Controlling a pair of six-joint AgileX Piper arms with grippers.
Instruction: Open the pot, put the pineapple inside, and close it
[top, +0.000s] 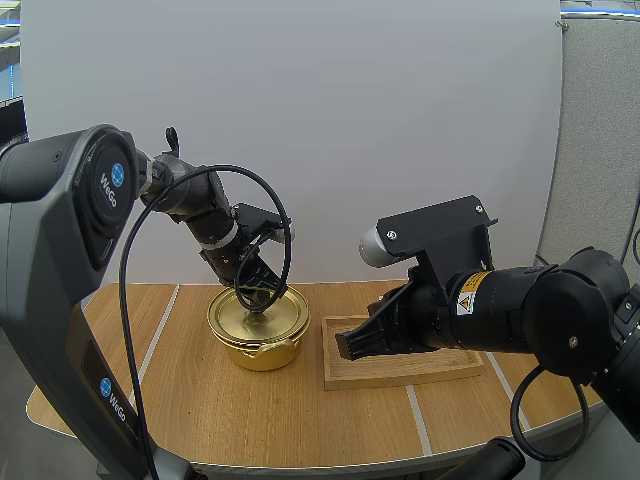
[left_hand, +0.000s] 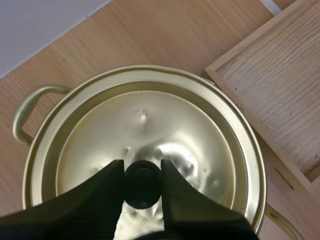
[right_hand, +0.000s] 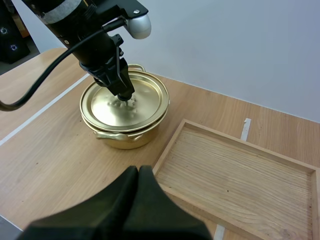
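Gold-coloured pot (top: 262, 350) stands on the wooden table (top: 200, 410), just beside the left edge of the wooden tray (top: 420, 372), w/ its lid (left_hand: 145, 125) resting askew on the rim. So the step in hand is the last, i.e. closing the pot. In my judgement the pot has been opened and the lid is being put back.

The left gripper (left_hand: 142, 167) is down on the centre of the lid. Its two fingers (left_hand: 105, 187) stand only a knob's width apart and press the black knob (left_hand: 142, 185) from both sides, so it has hold of the knob, as far as I can see. I see a gap btw lid and rim.

The right gripper (right_hand: 138, 172) hangs above the left part of the tray, apart from the pot. Its fingers lie together as one dark wedge and hold nothing. Where the pineapple is, I cannot tell.

Next move, prob.: settle the lid on the pot, w/o tilt, and let go of the knob. The pot looks light and may slide if the push goes sideways. After that the lid stays on the pot. The grip on the small round knob must be firm, or it could slip out.
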